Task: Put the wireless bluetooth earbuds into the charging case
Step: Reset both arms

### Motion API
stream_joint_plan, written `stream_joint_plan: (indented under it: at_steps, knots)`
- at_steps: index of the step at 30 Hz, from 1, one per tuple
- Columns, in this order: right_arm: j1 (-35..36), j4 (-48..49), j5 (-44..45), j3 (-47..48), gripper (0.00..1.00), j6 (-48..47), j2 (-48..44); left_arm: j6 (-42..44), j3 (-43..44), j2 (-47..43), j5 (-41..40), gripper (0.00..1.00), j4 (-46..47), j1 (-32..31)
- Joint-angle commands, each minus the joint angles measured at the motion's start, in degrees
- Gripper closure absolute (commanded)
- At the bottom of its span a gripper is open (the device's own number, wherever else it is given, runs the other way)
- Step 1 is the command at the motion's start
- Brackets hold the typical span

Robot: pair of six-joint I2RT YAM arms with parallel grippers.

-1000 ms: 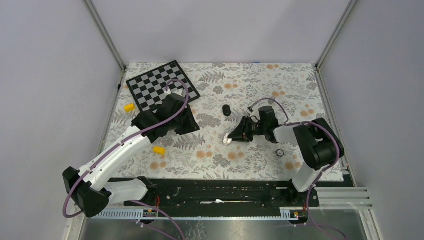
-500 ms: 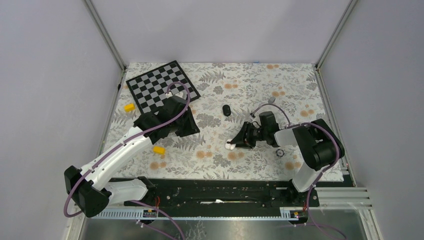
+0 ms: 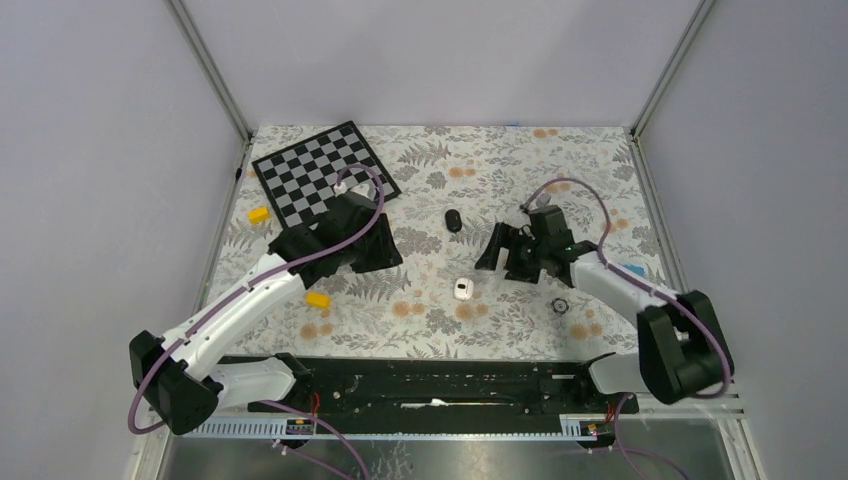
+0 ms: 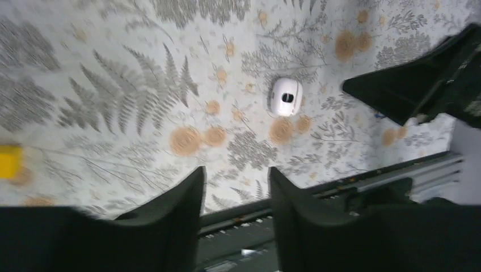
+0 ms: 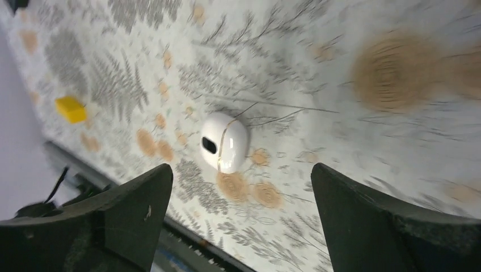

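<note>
Just ahead of the right pincer (image 5: 241, 169), spread wide and empty, the charging case (image 5: 224, 141) looks light, hard, slippery; pinch its 2 long sides.

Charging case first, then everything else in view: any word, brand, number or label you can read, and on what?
No readable text in any view.
On the charging case: only a dark oval mark, no lettering.
On the checkerboard: plain squares, no characters.
On the yellow block: too small to tell.
</note>
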Motion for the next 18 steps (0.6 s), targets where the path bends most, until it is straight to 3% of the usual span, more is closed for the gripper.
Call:
stream_joint_plan:
  at_steps: [1, 4, 6, 12, 18]
  knots:
    - [0.1, -20.6, 26.8, 8.9, 0.00, -8.0, -9.9, 6.6, 7.3, -2.3, -7.4, 0.44, 2.2, 0.3]
    - [0.1, -29.7, 43.4, 16.1, 0.00, -7.3, -14.6, 8.5, 8.7, -3.5, -10.6, 0.12, 3.5, 0.3]
    - [0.1, -33.9, 49.7, 21.1, 0.00, -8.8, -17.3, 9.6, 7.8, -4.0, -9.7, 0.02, 6.1, 0.3]
    - [0.1, -38.6, 62.1, 24.9, 0.00, -10.7, -25.3, 5.5, 7.4, -4.7, -14.5, 0.01, 8.8, 0.4]
    - [0.1, -38.1, 64.3, 21.7, 0.00, -9.8, -32.9, 3.5, 3.1, -6.3, -12.8, 0.01, 14.9, 0.4]
